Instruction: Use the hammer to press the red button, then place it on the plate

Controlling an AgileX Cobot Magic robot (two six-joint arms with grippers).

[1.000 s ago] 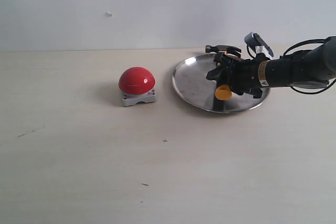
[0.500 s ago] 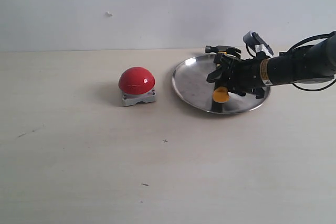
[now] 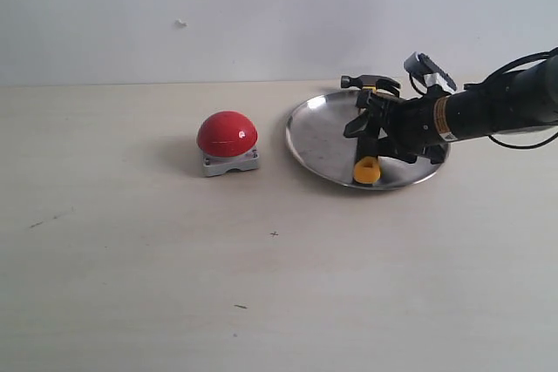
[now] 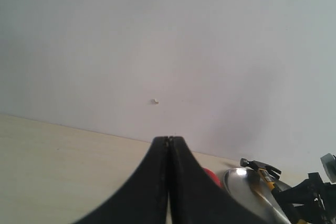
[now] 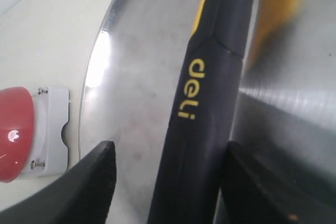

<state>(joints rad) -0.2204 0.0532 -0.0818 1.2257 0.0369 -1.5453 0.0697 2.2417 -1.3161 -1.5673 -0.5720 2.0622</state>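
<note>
The right jaws stand wide apart, one jaw on each side of the hammer's [image 5: 205, 103] black handle and clear of it on at least one side (the other is too close to judge). The hammer lies between them on the plate [image 5: 131, 87]. The red button [image 3: 227, 134] sits on the desk [image 3: 261, 285] beyond the plate's rim, apart from the jaws. The left jaws are pressed together, empty.
</note>
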